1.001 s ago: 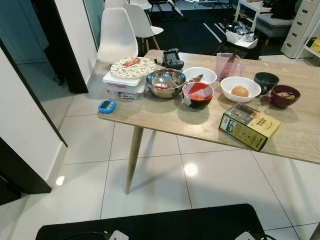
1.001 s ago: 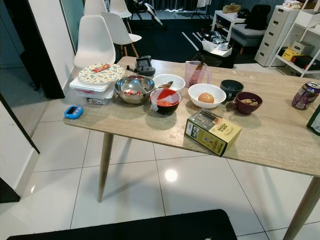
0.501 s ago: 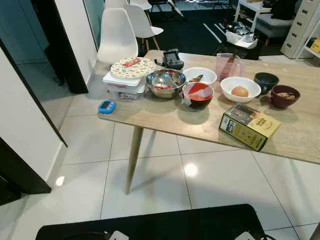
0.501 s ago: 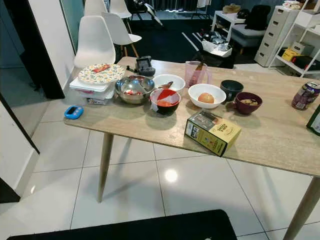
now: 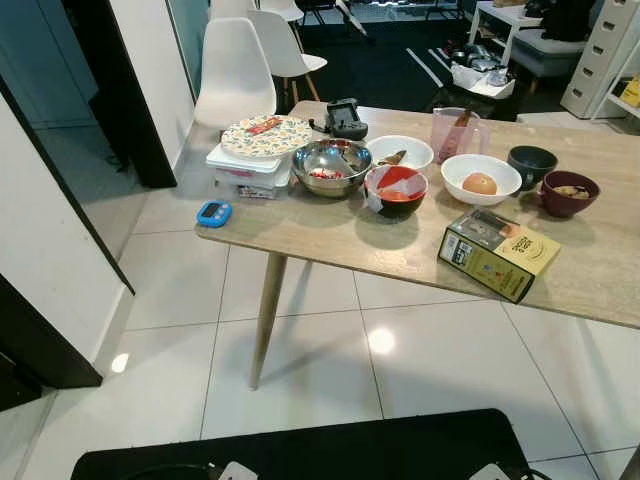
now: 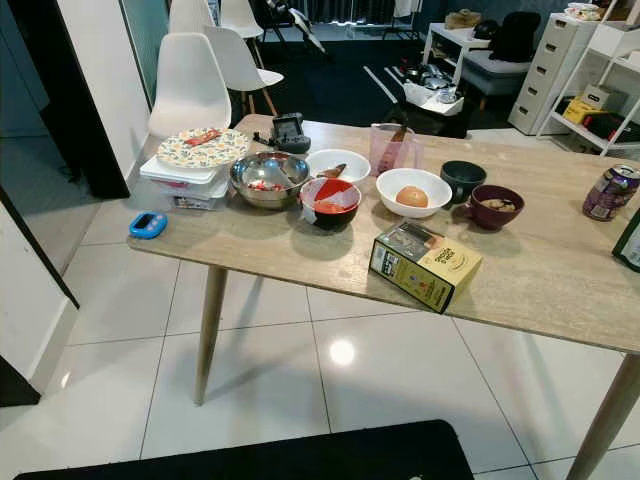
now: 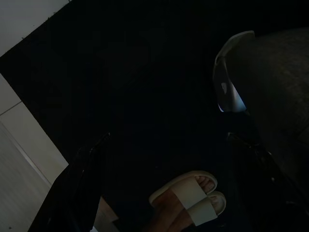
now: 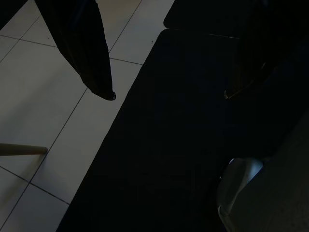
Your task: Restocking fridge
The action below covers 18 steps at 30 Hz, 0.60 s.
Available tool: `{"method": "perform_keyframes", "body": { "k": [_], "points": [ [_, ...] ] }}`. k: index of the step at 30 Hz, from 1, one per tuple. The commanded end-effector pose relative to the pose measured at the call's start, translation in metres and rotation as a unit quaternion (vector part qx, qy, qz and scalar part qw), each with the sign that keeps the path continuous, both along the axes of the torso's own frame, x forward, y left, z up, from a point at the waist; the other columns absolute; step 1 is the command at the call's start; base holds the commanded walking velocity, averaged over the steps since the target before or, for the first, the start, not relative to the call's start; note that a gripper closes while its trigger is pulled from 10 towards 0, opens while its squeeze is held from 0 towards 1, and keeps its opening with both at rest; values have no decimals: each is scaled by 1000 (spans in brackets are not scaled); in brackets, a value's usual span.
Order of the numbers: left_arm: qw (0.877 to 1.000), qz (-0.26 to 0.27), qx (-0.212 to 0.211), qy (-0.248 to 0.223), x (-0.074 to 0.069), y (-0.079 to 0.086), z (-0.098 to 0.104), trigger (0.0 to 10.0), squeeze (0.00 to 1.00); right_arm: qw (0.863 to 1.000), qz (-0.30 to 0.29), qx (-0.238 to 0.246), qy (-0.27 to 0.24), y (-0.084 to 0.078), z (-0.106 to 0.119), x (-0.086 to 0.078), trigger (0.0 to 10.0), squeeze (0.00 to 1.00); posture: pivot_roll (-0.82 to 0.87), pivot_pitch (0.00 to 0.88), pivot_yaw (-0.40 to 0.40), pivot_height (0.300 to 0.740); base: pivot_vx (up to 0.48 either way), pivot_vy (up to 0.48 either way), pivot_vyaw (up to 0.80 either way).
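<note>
A wood table (image 5: 330,240) stands on shiny white floor tiles (image 5: 180,300). White chairs (image 5: 235,70) sit at 11 o'clock. A black mat (image 5: 300,450) lies at 6 o'clock.

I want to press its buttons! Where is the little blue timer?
The blue timer lies on the table's left corner, by the edge, just in front of the white container.

Both grippers low, jaws seemingly apart.

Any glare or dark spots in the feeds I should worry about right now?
Left eye and right eye views: sharp, with one ceiling-light glare spot on the floor tiles under the table. Left wrist view: very dark. Right wrist view: dark over the black mat.
</note>
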State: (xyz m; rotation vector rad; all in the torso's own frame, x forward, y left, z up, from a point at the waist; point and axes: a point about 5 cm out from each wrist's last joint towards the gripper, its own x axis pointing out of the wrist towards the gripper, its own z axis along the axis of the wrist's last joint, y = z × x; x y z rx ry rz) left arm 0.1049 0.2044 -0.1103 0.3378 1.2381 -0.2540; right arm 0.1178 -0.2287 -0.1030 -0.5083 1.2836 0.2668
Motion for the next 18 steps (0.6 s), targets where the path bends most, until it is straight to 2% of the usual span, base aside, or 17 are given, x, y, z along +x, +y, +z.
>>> {"method": "perform_keyframes", "body": {
  "k": [1, 18],
  "points": [
    [1000, 2, -4, 5, -1, -6, -1, 10000, 0, 1000, -3, -2, 2, -2, 0, -1, 10000, 0, -25, 0, -47, 740, 0, 0, 0],
    [1000, 5, -7, 5, 0, -11, -2, 10000, 0, 1000, 5, -14, -1, -4, 2, 3, 10000, 0, -38, 0, -52, 740, 0, 0, 0]
  ]
}}
